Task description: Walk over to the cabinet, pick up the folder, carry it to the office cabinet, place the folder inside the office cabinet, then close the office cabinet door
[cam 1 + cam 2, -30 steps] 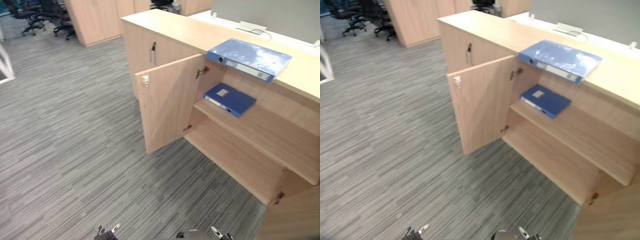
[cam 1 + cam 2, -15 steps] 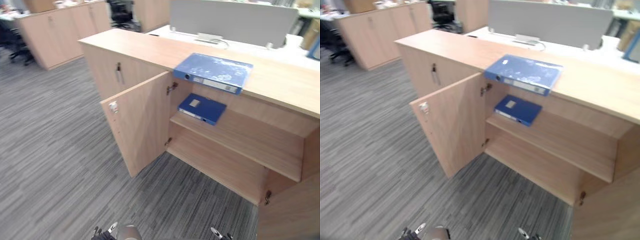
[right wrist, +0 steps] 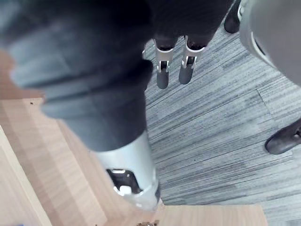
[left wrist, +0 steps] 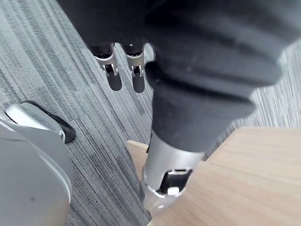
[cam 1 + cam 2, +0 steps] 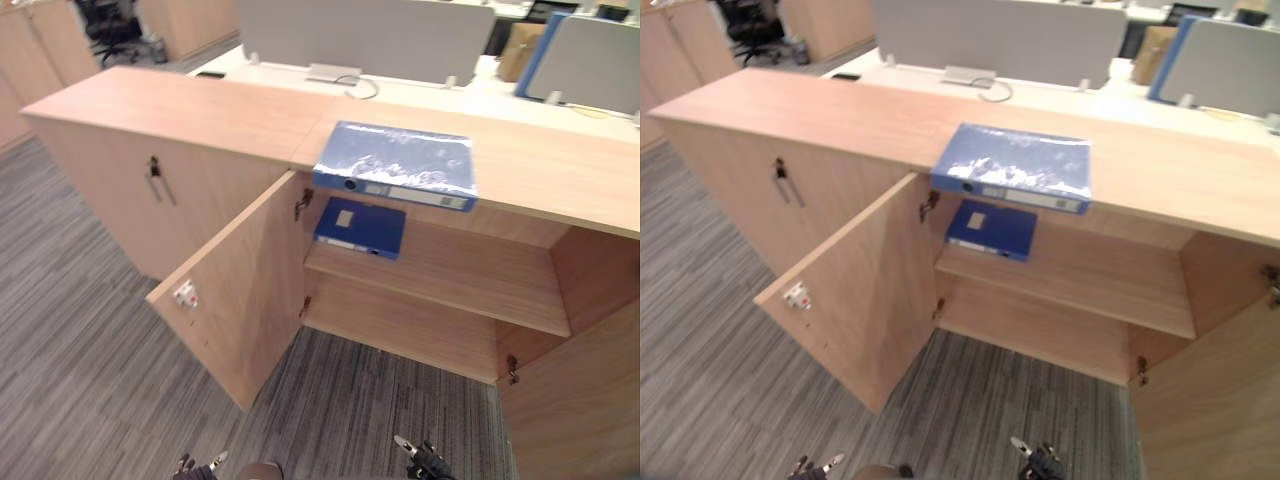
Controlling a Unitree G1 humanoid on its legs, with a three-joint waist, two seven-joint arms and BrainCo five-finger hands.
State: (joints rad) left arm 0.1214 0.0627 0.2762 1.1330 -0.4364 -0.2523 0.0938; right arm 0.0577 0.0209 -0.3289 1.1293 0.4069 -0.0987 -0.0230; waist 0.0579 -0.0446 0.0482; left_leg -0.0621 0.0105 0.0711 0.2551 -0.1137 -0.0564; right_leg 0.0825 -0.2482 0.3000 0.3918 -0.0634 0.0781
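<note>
Left eye view | folder (image 5: 393,165) lay flat on cabinet (image 5: 180,110) | likely stiff, slick; grip front spine | left hand (image 4: 114,66), right hand (image 3: 162,70) fingers hung straight, empty.

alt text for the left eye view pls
A wooden office cabinet stands with its left door swung open; one blue folder lies flat on its top near the front edge and a second blue folder lies on the upper shelf inside. Grey striped carpet covers the floor in front.
</note>
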